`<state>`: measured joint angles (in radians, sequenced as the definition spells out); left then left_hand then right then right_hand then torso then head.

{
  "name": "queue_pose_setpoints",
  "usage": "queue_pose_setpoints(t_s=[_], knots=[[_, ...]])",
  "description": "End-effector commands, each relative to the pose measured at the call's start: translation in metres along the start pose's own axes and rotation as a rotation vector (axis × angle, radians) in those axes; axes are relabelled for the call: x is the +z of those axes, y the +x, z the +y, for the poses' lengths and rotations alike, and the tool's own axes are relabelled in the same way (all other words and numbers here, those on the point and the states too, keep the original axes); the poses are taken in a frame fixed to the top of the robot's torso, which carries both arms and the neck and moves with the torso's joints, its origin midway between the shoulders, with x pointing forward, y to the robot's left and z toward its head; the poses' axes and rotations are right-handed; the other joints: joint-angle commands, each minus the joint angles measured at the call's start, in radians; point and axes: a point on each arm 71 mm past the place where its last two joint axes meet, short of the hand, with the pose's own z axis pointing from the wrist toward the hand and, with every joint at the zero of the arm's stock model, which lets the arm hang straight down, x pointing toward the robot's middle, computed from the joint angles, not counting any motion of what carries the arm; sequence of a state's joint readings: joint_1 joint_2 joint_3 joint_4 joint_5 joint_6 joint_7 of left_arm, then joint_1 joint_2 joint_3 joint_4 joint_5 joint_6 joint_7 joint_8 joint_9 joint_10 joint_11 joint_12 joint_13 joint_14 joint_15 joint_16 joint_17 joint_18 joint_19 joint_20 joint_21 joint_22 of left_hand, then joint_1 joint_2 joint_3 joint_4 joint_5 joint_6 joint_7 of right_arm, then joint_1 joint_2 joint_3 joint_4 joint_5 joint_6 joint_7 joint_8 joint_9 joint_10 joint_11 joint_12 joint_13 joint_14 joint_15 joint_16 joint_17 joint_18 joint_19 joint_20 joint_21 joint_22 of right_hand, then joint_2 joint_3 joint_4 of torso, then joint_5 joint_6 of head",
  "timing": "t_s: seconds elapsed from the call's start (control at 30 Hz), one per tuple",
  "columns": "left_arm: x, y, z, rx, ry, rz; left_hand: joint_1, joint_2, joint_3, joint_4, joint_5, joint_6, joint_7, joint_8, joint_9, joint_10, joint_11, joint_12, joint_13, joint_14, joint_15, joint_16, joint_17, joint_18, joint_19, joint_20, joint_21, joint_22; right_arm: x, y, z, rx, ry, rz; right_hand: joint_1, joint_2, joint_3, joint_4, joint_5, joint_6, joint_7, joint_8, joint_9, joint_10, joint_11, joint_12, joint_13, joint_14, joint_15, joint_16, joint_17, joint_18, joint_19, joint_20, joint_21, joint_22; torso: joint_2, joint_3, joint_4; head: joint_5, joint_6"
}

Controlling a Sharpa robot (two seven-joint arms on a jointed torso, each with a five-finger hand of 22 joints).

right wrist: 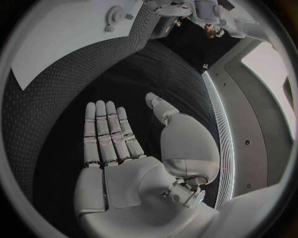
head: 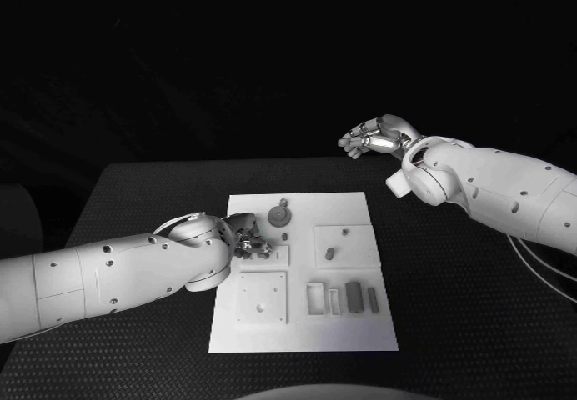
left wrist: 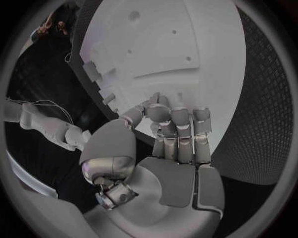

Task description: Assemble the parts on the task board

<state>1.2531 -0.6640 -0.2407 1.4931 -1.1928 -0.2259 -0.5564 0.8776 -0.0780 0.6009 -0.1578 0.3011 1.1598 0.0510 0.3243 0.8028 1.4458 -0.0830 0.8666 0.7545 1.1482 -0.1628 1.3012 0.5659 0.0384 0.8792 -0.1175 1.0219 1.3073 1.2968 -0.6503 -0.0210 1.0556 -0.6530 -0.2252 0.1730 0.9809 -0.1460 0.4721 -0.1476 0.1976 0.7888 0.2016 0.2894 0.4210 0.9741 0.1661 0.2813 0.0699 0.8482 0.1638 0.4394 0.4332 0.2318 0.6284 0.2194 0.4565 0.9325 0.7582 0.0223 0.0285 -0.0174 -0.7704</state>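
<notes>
The white task board (head: 301,275) lies in the middle of the black table. My left hand (head: 247,237) hangs over its left edge, just below a grey gear (head: 279,215). Its fingers (left wrist: 177,121) curl above the board (left wrist: 161,44), with the thumb close beside them. They hide whatever may lie between them. My right hand (head: 375,137) is raised beyond the board's far right corner. Its palm (right wrist: 118,148) is flat, the fingers are straight, and it holds nothing. The gear (right wrist: 113,14) and the board (right wrist: 62,39) show far off.
On the board, a raised square plate (head: 342,244) carries two short pegs. A plain square plate (head: 261,297) lies near the front left. A rectangular frame (head: 316,298) and two grey blocks (head: 353,294) lie at the front right. Black table (head: 469,317) surrounds the board.
</notes>
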Motion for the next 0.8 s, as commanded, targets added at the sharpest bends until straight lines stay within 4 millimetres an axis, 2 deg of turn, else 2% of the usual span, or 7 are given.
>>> queue_pose_setpoints(t_s=[0.03,0.1,0.17,0.2,0.6,0.8], knots=[[-0.0002,0.0009,-0.0009,0.005,0.004,-0.001,-0.004,-0.014,-0.001,0.011,-0.009,0.076,-0.050,-0.005,-0.001,-0.031,-0.022,0.005,-0.002,-0.007,-0.013,0.005,-0.002,-0.017,0.002,-0.141,-0.006,0.014,-0.0001,0.0021,0.0005,0.006,-0.005,0.016,-0.012,0.001,-0.001,0.004,0.005,-0.006,0.000,0.004,-0.002,0.006,0.003,-0.005,0.000,-0.005,0.001,-0.006,0.002,0.001,-0.005,0.001,-0.005,0.001,0.000,-0.0001,0.0001,0.000,-0.002],[-0.0002,0.0011,-0.0009,0.004,0.004,-0.002,-0.006,-0.019,-0.002,0.016,-0.018,0.076,-0.050,-0.005,-0.003,-0.031,-0.022,0.005,-0.003,-0.007,-0.013,0.006,-0.003,-0.016,0.002,-0.142,-0.006,0.014,-0.0002,0.0023,0.0005,0.006,-0.005,0.016,-0.012,0.000,-0.001,0.004,0.005,-0.006,0.000,0.004,-0.002,0.006,0.003,-0.005,0.000,-0.005,0.002,-0.007,0.002,0.000,-0.005,0.001,-0.006,0.001,0.000,0.0000,0.0002,0.000,-0.002],[0.0001,0.0013,-0.0007,0.004,0.003,-0.002,-0.004,-0.025,-0.004,0.027,-0.061,0.076,-0.050,-0.006,-0.005,-0.032,-0.022,0.007,-0.005,-0.008,-0.014,0.008,-0.005,-0.016,0.002,-0.143,-0.007,0.015,-0.0003,0.0022,0.0004,0.006,-0.005,0.016,-0.012,0.000,-0.002,0.004,0.005,-0.006,0.000,0.004,-0.002,0.006,0.003,-0.005,0.000,-0.006,0.002,-0.007,0.002,0.000,-0.006,0.001,-0.006,0.001,0.000,0.0002,-0.0002,0.000,-0.002],[0.0001,0.0015,-0.0007,0.005,0.003,-0.001,-0.004,-0.027,-0.004,0.028,-0.065,0.076,-0.050,-0.006,-0.006,-0.032,-0.022,0.007,-0.005,-0.008,-0.014,0.008,-0.006,-0.016,0.002,-0.143,-0.007,0.015,-0.0003,0.0022,0.0004,0.006,-0.005,0.016,-0.012,0.000,-0.002,0.004,0.006,-0.006,0.000,0.004,-0.002,0.006,0.003,-0.005,0.000,-0.006,0.002,-0.007,0.002,0.000,-0.006,0.001,-0.006,0.001,0.000,0.0002,-0.0003,0.000,-0.002],[-0.0001,0.0019,-0.0003,0.007,0.002,0.002,-0.011,-0.044,-0.009,0.043,-0.080,0.075,-0.050,-0.006,-0.008,-0.033,-0.022,0.008,-0.007,-0.009,-0.014,0.009,-0.008,-0.016,0.001,-0.143,-0.008,0.015,-0.0006,0.0027,-0.0003,0.008,-0.004,0.018,-0.013,0.001,-0.003,0.005,0.006,-0.007,0.001,0.004,-0.003,0.007,0.003,-0.007,0.000,-0.008,0.003,-0.009,0.003,0.000,-0.008,0.001,-0.008,0.003,-0.001,0.0004,0.0006,0.001,-0.006],[-0.0003,0.0019,0.0001,0.007,0.002,0.002,-0.012,-0.046,-0.010,0.045,-0.081,0.075,-0.050,-0.006,-0.009,-0.033,-0.022,0.009,-0.007,-0.009,-0.015,0.010,-0.009,-0.016,0.001,-0.143,-0.008,0.015,-0.0007,0.0034,-0.0007,0.009,-0.003,0.019,-0.013,0.001,-0.004,0.005,0.007,-0.007,0.001,0.004,-0.003,0.007,0.003,-0.008,0.000,-0.008,0.003,-0.010,0.004,-0.001,-0.009,0.001,-0.009,0.003,-0.001,0.0001,-0.0004,0.003,-0.006]])
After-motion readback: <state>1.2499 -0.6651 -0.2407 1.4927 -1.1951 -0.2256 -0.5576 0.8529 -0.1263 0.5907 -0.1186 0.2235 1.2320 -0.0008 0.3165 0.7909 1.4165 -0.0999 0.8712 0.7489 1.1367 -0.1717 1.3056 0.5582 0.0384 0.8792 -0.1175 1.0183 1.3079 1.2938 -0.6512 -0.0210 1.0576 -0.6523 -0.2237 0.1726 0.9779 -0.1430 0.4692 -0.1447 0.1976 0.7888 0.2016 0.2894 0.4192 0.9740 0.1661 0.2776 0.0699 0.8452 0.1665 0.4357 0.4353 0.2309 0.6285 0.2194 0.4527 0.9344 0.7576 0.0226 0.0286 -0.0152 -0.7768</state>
